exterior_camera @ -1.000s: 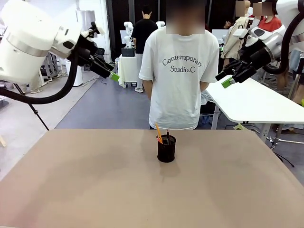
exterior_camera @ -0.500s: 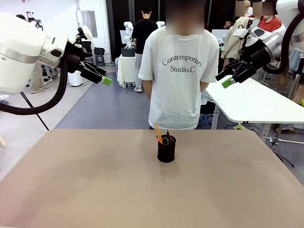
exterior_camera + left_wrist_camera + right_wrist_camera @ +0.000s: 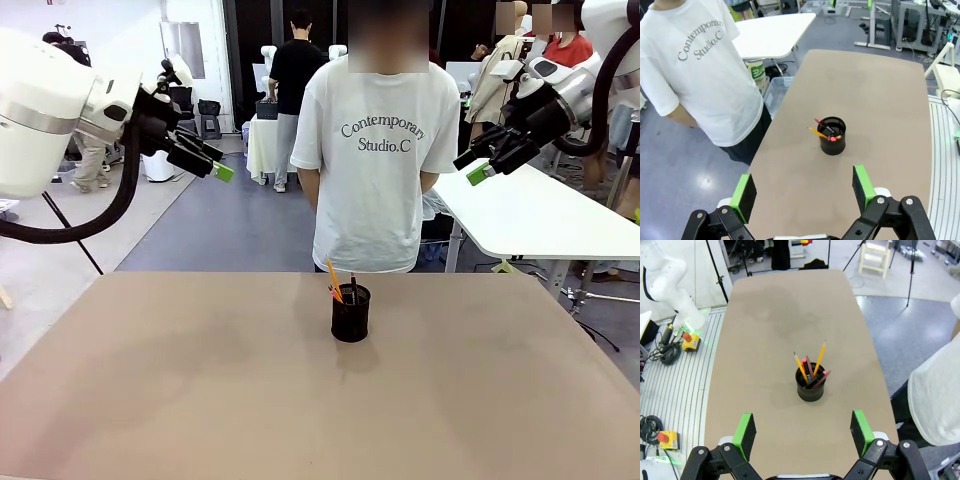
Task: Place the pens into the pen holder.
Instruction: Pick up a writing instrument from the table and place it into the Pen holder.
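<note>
The black mesh pen holder (image 3: 350,313) stands near the table's far middle, with several pens (image 3: 335,280) sticking out of it, a yellow-orange one leaning left. From above, the pen holder (image 3: 810,385) holds the pens (image 3: 812,367) upright; the left wrist view shows the pen holder (image 3: 832,135) with the pens (image 3: 823,131) too. My left gripper (image 3: 212,160) hangs high at the left, open and empty. My right gripper (image 3: 480,165) hangs high at the right, open and empty. Both sets of green pads stand wide apart around nothing in the left gripper (image 3: 804,192) and right gripper (image 3: 803,434) views.
A person in a white T-shirt (image 3: 377,150) stands at the table's far edge behind the holder. A white table (image 3: 540,215) stands at the back right. The brown tabletop (image 3: 200,390) around the holder is bare.
The left arm has swung back to the left and slightly down, its gripper still open. The right arm, the holder and the pens have not moved.
</note>
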Motion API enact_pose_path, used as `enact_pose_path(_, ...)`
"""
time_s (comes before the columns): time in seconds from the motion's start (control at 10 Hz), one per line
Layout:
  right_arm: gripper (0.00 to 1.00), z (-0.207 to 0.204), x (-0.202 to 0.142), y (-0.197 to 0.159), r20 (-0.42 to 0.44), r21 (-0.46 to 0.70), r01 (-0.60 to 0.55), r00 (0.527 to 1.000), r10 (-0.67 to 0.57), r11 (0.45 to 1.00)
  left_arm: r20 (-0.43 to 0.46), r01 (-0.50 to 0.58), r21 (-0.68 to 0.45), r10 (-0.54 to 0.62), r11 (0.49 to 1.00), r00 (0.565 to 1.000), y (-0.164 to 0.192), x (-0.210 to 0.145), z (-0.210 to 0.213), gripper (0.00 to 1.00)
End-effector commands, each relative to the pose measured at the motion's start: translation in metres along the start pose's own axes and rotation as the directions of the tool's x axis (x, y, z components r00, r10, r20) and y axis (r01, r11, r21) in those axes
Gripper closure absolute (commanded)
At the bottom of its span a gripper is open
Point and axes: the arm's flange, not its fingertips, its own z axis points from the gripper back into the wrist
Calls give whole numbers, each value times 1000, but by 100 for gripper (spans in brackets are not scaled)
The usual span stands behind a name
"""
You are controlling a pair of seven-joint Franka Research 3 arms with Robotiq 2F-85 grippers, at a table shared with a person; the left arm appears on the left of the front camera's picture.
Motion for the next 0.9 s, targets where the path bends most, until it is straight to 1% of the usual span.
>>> enact_pose_path(0.0, 0, 0, 3, 1, 0, 0, -3, 1000, 3, 1000, 10, -26, -26, 26, 999, 1000, -1, -6, 4, 0)
enact_pose_path(0.3, 0, 0, 3, 1, 0, 0, -3, 1000, 3, 1000, 16, -42, -46, 43, 998, 999, 0, -8, 4, 0)
enact_pose_path(0.5, 0, 0, 3, 1, 0, 0, -3, 1000, 3, 1000, 3, -56, -32, 56, 998, 998, 1, -9, 3, 0)
enact_pose_path(0.6, 0, 0, 3, 1, 0, 0, -3, 1000, 3, 1000, -4, -22, -37, 22, 999, 1000, 0, -6, 0, 0)
enact_pose_path(0.8, 0, 0, 3, 1, 0, 0, -3, 1000, 3, 1000, -4, -22, -37, 22, 999, 1000, 0, -6, 0, 0)
